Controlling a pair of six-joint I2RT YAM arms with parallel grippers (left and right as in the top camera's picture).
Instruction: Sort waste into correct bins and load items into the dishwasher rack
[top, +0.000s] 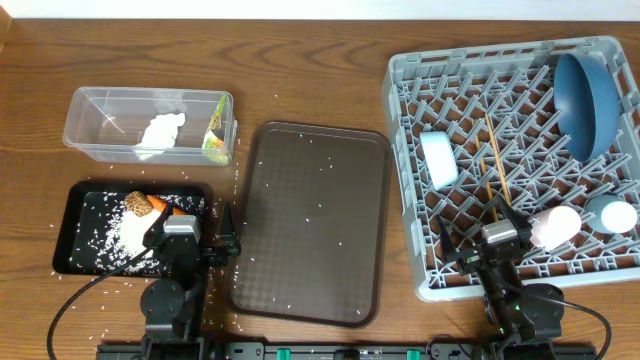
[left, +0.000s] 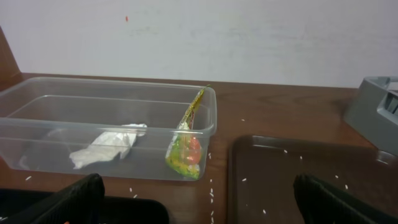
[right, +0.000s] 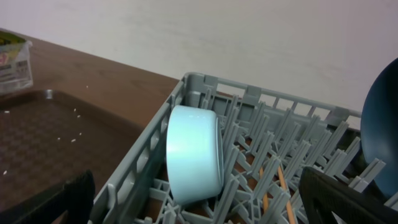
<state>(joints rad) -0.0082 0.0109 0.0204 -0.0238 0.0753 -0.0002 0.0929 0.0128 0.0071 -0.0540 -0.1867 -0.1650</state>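
Observation:
The clear tub (top: 100, 125) holds the white napkin (top: 160, 133) and the yellow-green wrapper (top: 214, 140); both also show in the left wrist view, the napkin (left: 106, 148) and the wrapper (left: 185, 149). The black tray (top: 75, 215) holds rice (top: 125, 240), the brown lump (top: 136, 203) and the carrot (top: 158, 203). The grey rack (top: 405, 120) holds the dark-blue dish (top: 585, 95), white bowl (top: 438, 158), chopsticks (top: 492, 160), pink cup (top: 555, 225) and light-blue cup (top: 612, 215). My left gripper (top: 190, 238) is open and empty by the black tray. My right gripper (top: 500, 228) is open and empty over the rack's front.
The brown serving tray (top: 310, 220) lies between the bins and the rack, with loose rice grains on it and on the table around the black tray. In the right wrist view the bowl (right: 193, 155) stands on its side near the rack's left wall.

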